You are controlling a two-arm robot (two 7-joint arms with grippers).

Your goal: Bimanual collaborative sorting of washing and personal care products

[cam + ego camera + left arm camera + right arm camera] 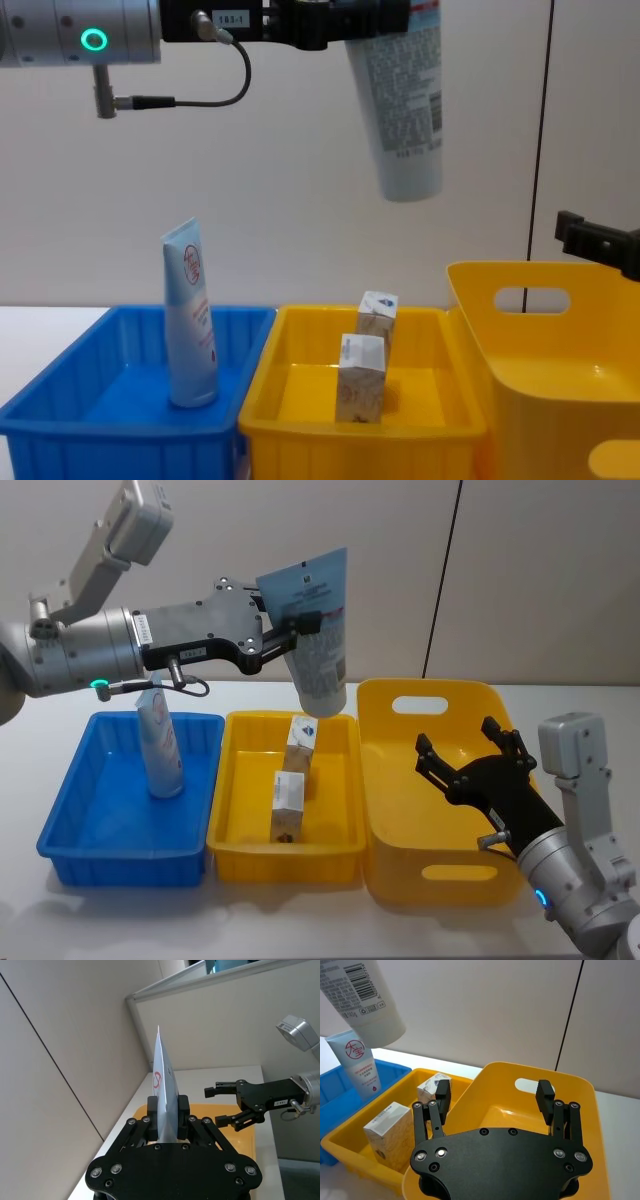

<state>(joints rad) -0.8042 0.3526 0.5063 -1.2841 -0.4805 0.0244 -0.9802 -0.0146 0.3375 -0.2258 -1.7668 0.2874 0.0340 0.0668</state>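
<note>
White table point(592, 706) — blue bin point(120, 868), yellow tray point(285, 866), yellow basket point(440, 878).

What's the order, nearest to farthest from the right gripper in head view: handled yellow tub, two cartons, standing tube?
1. Handled yellow tub, under the right gripper.
2. Rear carton, front carton, middle bin: too close to call.
3. Standing tube, left blue bin.

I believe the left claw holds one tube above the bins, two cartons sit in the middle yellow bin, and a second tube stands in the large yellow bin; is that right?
Not quite: the head view shows the second tube standing in the blue bin. The left claw does hold one tube aloft, and both cartons sit in the middle yellow bin.
</note>
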